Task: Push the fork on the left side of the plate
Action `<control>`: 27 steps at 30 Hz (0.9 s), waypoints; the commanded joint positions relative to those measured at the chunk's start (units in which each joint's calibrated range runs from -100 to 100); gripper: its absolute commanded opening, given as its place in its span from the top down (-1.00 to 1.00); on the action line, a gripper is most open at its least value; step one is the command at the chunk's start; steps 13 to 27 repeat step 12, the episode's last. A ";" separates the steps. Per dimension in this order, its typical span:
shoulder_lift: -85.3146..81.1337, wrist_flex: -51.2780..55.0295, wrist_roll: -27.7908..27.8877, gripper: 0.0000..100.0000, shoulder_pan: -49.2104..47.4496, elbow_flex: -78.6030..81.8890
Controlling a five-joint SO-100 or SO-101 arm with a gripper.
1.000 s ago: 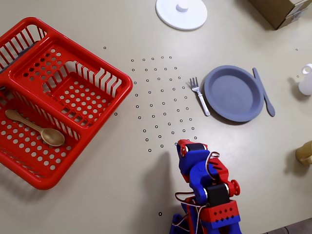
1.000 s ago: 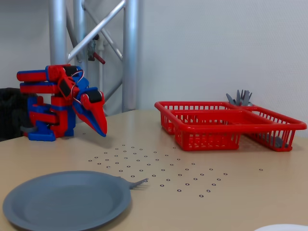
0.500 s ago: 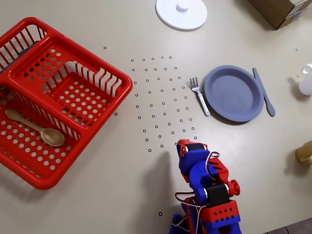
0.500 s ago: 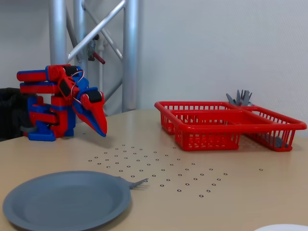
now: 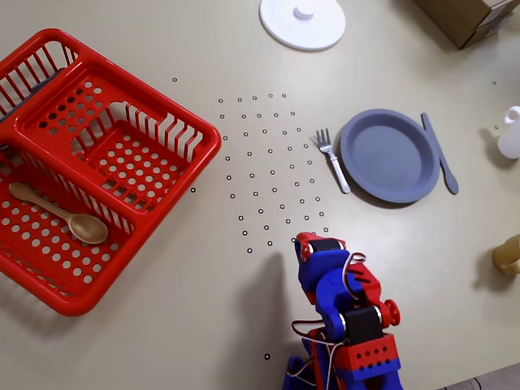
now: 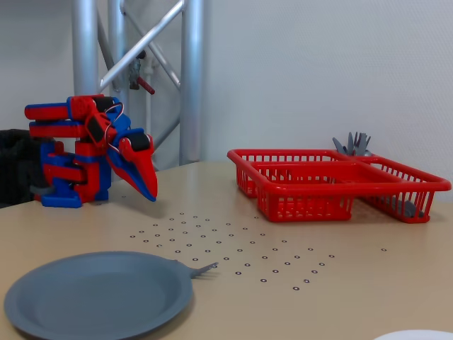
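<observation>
The grey-blue fork lies on the table close beside the left rim of the grey-blue plate in the overhead view, tines pointing to the far side. In the fixed view only its tines show past the plate. My red-and-blue gripper is below and left of the fork in the overhead view, well apart from it. In the fixed view the gripper points down just above the table, its jaws together and empty.
A grey-blue knife lies by the plate's right rim. A red basket at the left holds a tan spoon. A white knobbed disc, a cardboard box and two small objects stand at the edges.
</observation>
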 commanded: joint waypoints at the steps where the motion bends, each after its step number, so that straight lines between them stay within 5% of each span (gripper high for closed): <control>1: -0.92 0.27 0.44 1.00 -0.35 0.72; 27: -0.92 0.35 0.93 1.00 -0.78 0.72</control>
